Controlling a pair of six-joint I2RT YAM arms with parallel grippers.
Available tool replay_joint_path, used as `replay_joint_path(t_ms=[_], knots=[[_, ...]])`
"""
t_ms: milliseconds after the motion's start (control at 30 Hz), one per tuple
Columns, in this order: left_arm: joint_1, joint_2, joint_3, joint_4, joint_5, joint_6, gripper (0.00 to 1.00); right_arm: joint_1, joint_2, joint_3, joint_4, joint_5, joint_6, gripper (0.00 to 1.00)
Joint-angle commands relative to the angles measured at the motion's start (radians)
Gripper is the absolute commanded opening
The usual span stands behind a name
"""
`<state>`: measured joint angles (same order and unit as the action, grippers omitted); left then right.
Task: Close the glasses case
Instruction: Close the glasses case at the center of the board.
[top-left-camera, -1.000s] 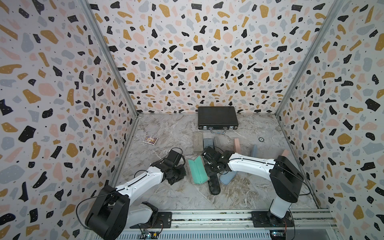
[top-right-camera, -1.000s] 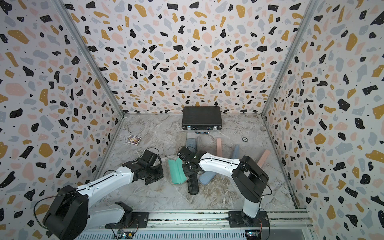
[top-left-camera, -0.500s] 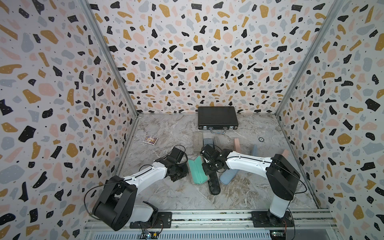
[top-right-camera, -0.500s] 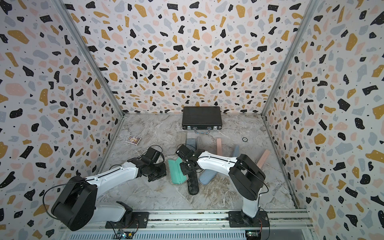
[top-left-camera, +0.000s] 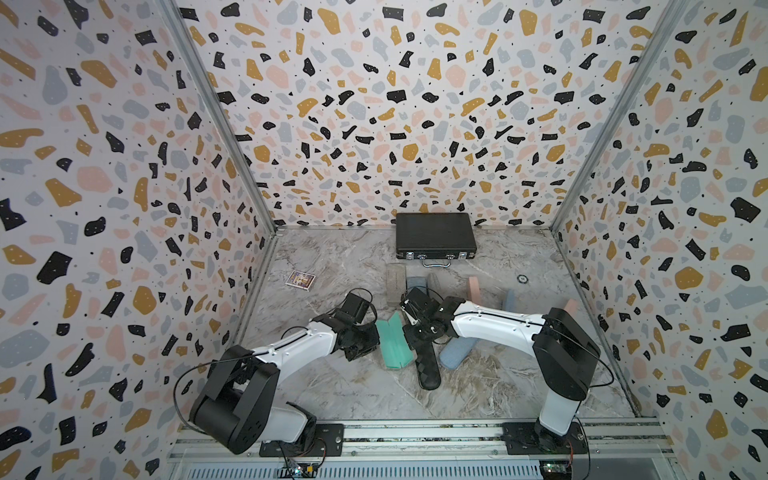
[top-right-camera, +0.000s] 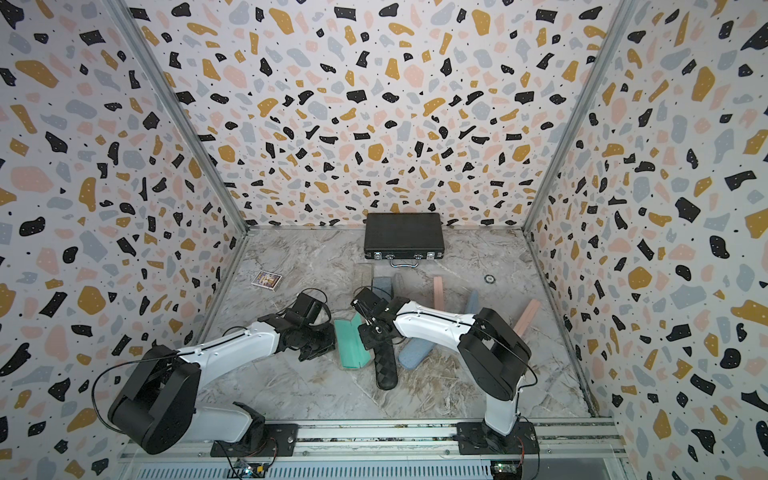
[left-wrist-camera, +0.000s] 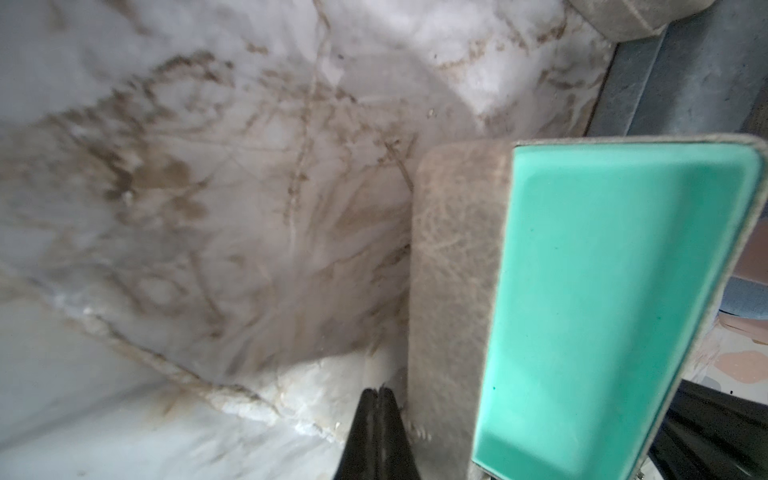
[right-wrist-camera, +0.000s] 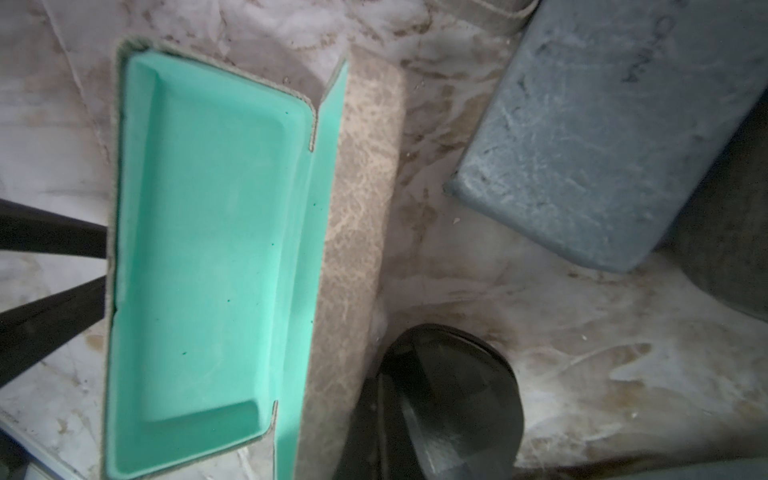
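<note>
The glasses case (top-left-camera: 392, 347) (top-right-camera: 350, 344) lies open on the marble floor between my two arms, mint-green inside and grey-brown suede outside. Its two halves stand at an angle to each other. My left gripper (top-left-camera: 371, 341) is shut and empty at the case's left long side. In the left wrist view its tips (left-wrist-camera: 380, 395) sit close beside the suede outer face (left-wrist-camera: 451, 270). My right gripper (top-left-camera: 411, 338) is shut at the case's right side, over a black quilted case (right-wrist-camera: 453, 395). The right wrist view looks into the green lining (right-wrist-camera: 208, 249).
A blue-grey case (top-left-camera: 455, 353) lies just right of the black quilted case (top-left-camera: 428, 368). Several more cases, pink (top-left-camera: 473, 286) and grey, stand behind. A black briefcase (top-left-camera: 435, 236) sits at the back wall, a card (top-left-camera: 300, 279) at the left, and patterned walls on three sides.
My left arm has swung right, bringing its shut gripper up against the case's left side. The right gripper has shifted slightly left toward the case. The case has stayed open.
</note>
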<state>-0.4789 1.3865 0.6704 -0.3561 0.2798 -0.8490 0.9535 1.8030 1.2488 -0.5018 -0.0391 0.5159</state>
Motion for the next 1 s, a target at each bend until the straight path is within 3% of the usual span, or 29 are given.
replay_joint_path(t_ms=[0, 967], knots=[[0.002, 0.002, 0.033, 0.049, 0.028, 0.003, 0.0, 0.0, -0.004, 0.036, -0.007, -0.031, -0.009, 0.0], [-0.078, 0.019, 0.094, 0.043, 0.027, 0.008, 0.0, 0.053, 0.045, 0.124, -0.067, -0.121, -0.109, 0.0]])
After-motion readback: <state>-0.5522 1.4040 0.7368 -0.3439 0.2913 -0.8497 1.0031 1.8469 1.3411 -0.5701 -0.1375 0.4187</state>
